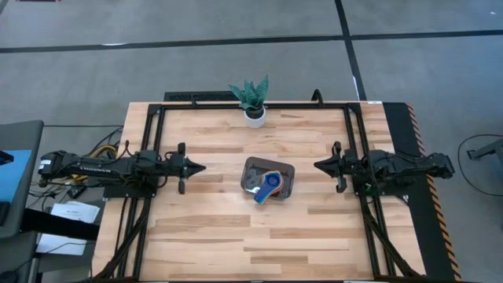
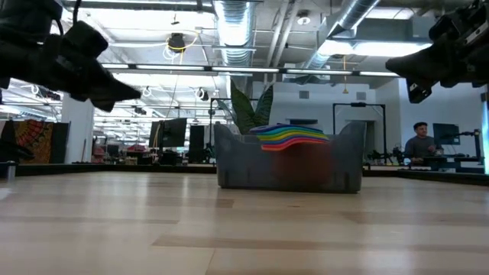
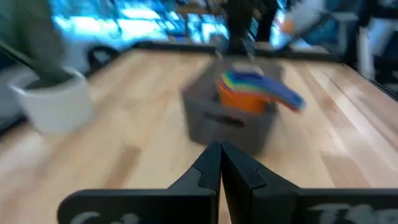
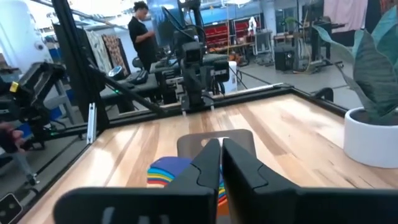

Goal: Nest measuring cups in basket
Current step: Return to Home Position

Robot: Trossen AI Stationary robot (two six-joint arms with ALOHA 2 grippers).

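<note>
The dark grey basket [image 1: 250, 163] stands in the middle of the table. The measuring cups [image 1: 270, 184] sit stacked inside it, a blue one on top. Their coloured handles [image 2: 294, 136] fan over the rim, and the blue handle [image 1: 261, 197] reaches past the near wall. In the left wrist view the stack [image 3: 249, 90] shows orange below blue. My left gripper [image 1: 203, 167] hovers shut at the table's left, pointing level at the basket. My right gripper [image 1: 316, 165] hovers shut at the right, also pointing at the basket [image 4: 186, 144]. Both stand well apart from it.
A white pot with a green plant [image 1: 254, 115] stands at the far edge, behind the basket. A black frame [image 1: 236, 104] runs along the table's far, left and right sides. Bare wood [image 1: 259, 244] lies between the basket and the near edge. A person [image 2: 419, 145] shows in the room beyond.
</note>
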